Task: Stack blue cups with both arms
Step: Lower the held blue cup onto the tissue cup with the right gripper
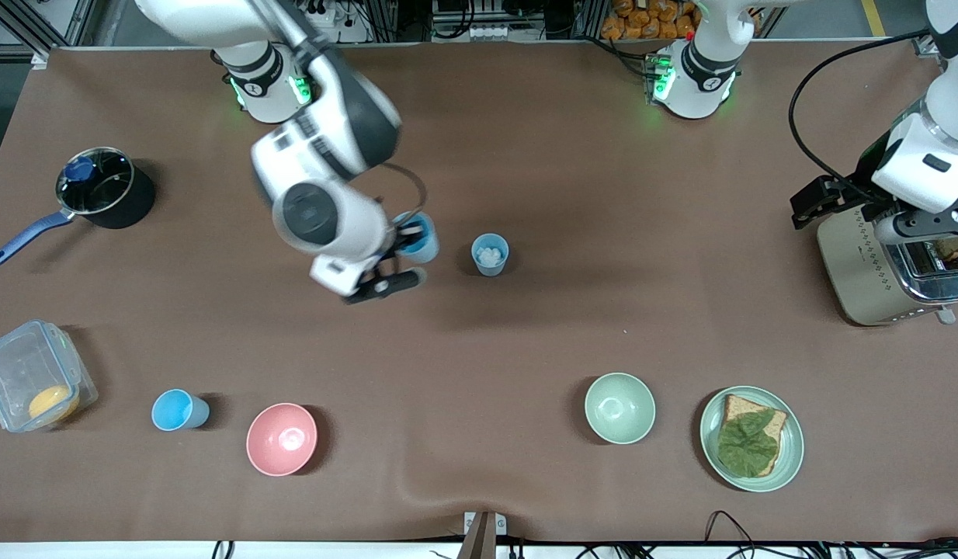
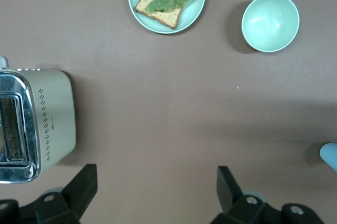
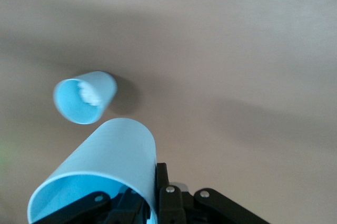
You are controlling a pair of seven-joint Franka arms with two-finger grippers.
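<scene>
Right gripper [image 1: 405, 237] is clamped on the rim of a blue cup [image 3: 105, 168], held up beside the target cup [image 1: 490, 254] mid-table, probably so it can nest inside. Something white sits in the target; unclear what. Third cup [image 1: 178, 410] stands beside the pink bowl [image 1: 282, 439]. Left gripper [image 2: 155, 192] waits by the toaster [image 1: 886, 268], fingers apart.

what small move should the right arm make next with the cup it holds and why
Probably carry the held light-blue plastic cup sideways over the standing light-blue plastic cup with something white inside. The right tool grips its cup by the rim beside that one, not yet above it. The left tool waits open by the beige toaster.
</scene>
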